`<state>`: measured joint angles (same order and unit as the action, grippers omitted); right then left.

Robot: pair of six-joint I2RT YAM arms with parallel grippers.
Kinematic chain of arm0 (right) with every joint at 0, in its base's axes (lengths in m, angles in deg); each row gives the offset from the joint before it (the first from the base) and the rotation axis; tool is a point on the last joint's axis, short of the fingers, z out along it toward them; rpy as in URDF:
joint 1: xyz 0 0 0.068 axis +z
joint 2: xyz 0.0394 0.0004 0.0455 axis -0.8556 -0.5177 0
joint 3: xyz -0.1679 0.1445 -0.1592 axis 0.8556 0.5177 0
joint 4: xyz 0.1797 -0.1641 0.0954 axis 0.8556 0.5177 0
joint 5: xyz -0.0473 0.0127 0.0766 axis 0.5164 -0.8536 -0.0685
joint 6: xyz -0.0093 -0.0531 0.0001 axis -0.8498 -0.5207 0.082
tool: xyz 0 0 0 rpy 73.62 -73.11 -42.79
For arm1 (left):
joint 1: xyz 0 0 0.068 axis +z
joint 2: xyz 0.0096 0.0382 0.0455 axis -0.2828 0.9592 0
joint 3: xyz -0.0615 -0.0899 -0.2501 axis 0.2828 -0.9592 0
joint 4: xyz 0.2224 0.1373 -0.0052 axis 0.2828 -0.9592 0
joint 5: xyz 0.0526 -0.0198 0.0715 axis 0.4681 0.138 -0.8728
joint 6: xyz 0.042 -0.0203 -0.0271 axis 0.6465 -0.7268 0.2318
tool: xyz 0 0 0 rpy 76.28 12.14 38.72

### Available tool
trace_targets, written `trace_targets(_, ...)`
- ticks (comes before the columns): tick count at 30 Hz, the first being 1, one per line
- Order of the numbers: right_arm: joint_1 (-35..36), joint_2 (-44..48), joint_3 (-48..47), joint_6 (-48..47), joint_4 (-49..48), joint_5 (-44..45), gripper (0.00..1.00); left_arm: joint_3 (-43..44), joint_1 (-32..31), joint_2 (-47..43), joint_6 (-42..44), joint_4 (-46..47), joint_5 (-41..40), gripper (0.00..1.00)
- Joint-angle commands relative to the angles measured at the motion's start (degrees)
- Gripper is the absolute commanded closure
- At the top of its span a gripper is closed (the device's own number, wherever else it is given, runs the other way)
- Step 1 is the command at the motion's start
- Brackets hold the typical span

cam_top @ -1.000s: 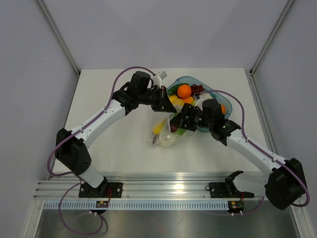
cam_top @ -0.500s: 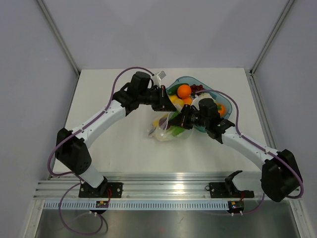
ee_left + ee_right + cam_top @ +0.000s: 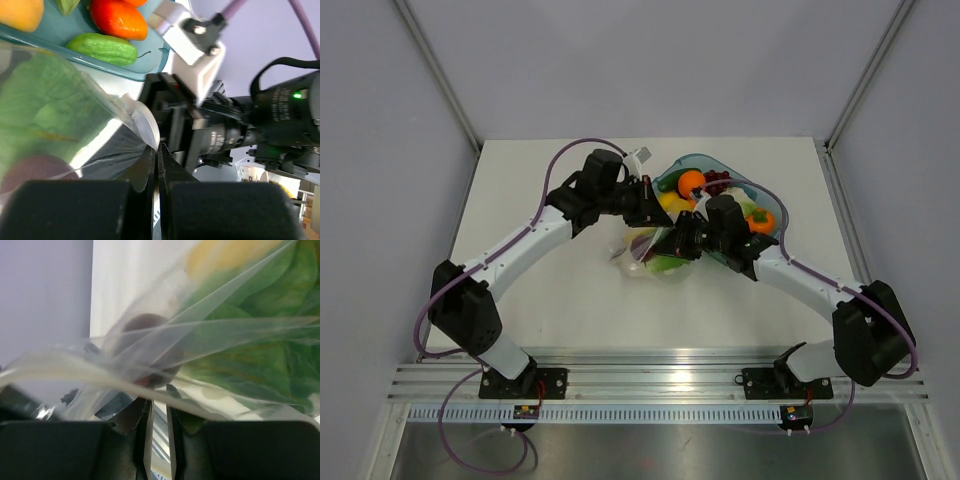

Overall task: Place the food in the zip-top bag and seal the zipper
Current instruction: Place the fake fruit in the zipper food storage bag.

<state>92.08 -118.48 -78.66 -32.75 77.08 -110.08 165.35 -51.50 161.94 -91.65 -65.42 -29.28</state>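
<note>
Top external view: the zip-top bag [image 3: 642, 262], holding lettuce [image 3: 668, 265], lies on the tabletop [image 3: 550, 300] beside the teal tray [image 3: 705, 160]. Left gripper [image 3: 650, 203] is clamped on film at its mouth; right gripper is also at the mouth, slightly open. Likely step: readying the seal; next, the zipper [image 3: 142, 120] needs pressing together along its whole length.

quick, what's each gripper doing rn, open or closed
left gripper: closed, pinching the edge of the zip-top bag
right gripper: slightly open at the mouth of the same bag, with a thin gap left between its fingers

tray [image 3: 705, 158] just behind bag [image 3: 638, 266], near table [image 3: 590, 305] free
</note>
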Motion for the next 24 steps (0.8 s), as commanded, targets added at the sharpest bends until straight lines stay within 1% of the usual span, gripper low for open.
trace_targets(1, 0.5, 6.6, -1.8, -2.1, 0.2, 3.2, 0.77, 0.4, -0.1, -5.0, 2.0, 2.0, -0.8, 1.0)
trace_targets(3, 0.4, 9.9, -1.4, -2.2, 3.0, 3.7, 0.76, 0.5, 0.4, -5.1, 2.7, 1.0, -1.2, 1.0)
trace_targets(6, 0.4, 14.3, -0.1, -2.4, 5.3, 4.3, 0.72, 0.4, 0.7, -5.2, 2.8, 0.4, -1.1, 1.0)
trace_targets(7, 0.5, 15.5, 0.3, -2.8, 7.6, 5.3, 0.7, 0.4, 0.7, -5.4, 2.6, 0.4, -1.2, 1.0)
trace_targets(9, 0.4, 19.1, 0.3, -4.2, 11.0, 6.9, 0.63, -0.2, 0.7, -6.3, 2.0, 0.6, -2.2, 1.0)
trace_targets(10, 0.4, 20.5, -0.2, -5.2, 15.0, 9.1, 0.6, -0.6, 0.6, -6.7, 1.8, 0.8, -2.8, 1.0)
trace_targets(11, 0.4, 21.9, -0.5, -5.7, 16.9, 10.3, 0.51, -1.0, 0.7, -7.1, 1.5, 1.0, -3.0, 1.0)
trace_targets(15, 0.4, 29.4, -0.8, -8.5, 26.6, 17.6, 0.37, -1.6, 0.7, -8.4, 0.3, 1.9, -3.3, 1.0)
trace_targets(17, 0.4, 30.8, -0.6, -10.0, 29.4, 22.1, 0.33, -1.6, 0.7, -8.7, 0.3, 1.9, -3.5, 1.0)
trace_targets(18, 0.4, 31.4, -0.2, -10.3, 31.7, 23.4, 0.29, -1.5, 0.7, -8.9, 0.4, 1.7, -3.5, 1.0)
trace_targets(21, 0.5, 31.9, 1.1, -10.5, 32.9, 25.9, 0.28, -1.4, 0.7, -9.1, 0.4, 1.3, -3.5, 1.0)
trace_targets(24, 0.5, 31.6, 4.0, -9.3, 31.2, 26.0, 0.27, -1.6, 0.7, -9.2, 0.2, 1.6, -3.5, 1.0)
